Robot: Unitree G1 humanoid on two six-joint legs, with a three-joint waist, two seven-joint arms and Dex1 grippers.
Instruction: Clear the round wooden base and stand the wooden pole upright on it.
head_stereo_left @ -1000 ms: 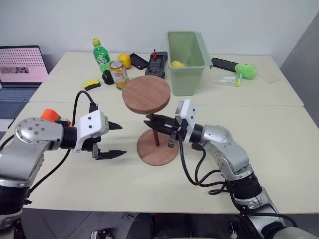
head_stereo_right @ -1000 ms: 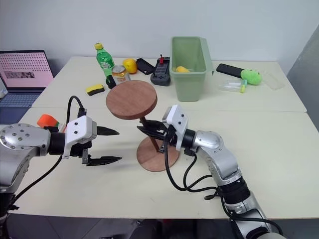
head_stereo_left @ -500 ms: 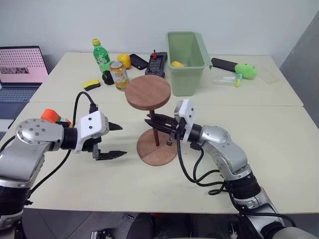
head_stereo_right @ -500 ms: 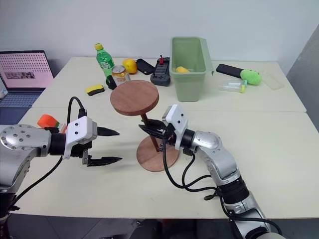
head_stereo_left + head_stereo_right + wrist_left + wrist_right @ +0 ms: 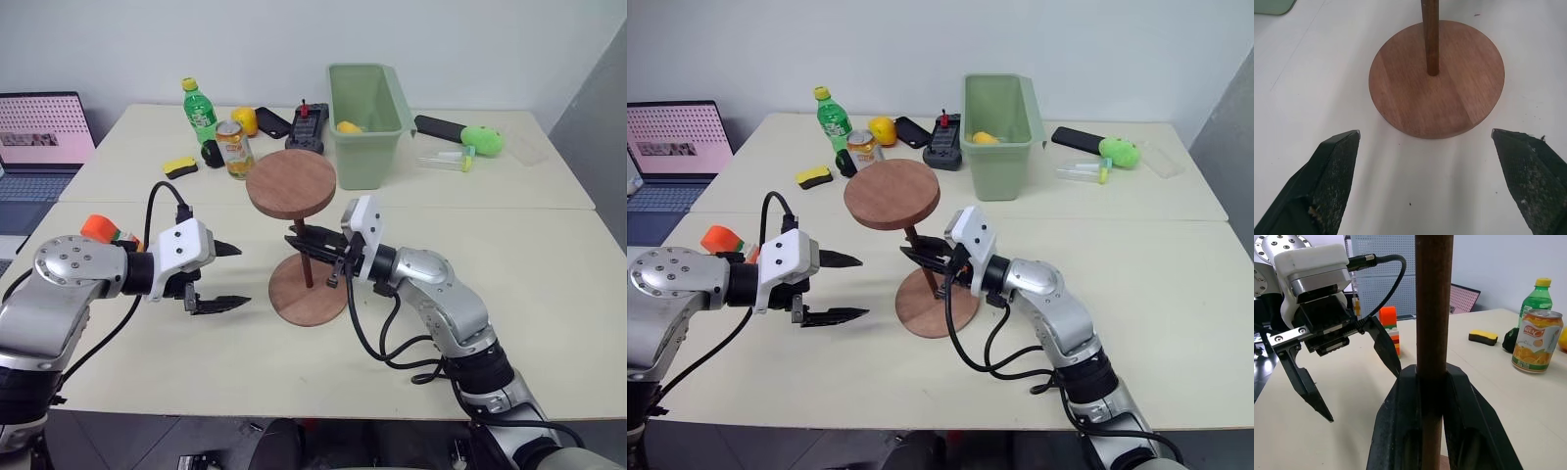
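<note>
The round wooden base (image 5: 292,300) lies flat on the near table. The wooden pole (image 5: 307,268) stands leaning left at the base's centre, with its fixed disc (image 5: 291,183) on top. My right gripper (image 5: 306,247) reaches in level from the right and is shut on the pole's rod (image 5: 1433,308) about halfway up, a finger (image 5: 1400,431) pressed against each side. My left gripper (image 5: 243,275) hovers open just left of the base, holding nothing. In its wrist view the base (image 5: 1459,103) and the foot of the rod (image 5: 1430,34) lie ahead between the spread fingers.
On the far table stand a green bin (image 5: 367,117), a green bottle (image 5: 199,110), a can (image 5: 233,147), a yellow sponge (image 5: 179,165), a black power strip (image 5: 307,125) and a green toy (image 5: 480,139). A laptop (image 5: 39,132) sits far left. An orange object (image 5: 98,227) lies behind my left arm.
The pole still leans left, its top disc in nearly the same place. The right gripper stays on the rod. The left gripper has not moved.
</note>
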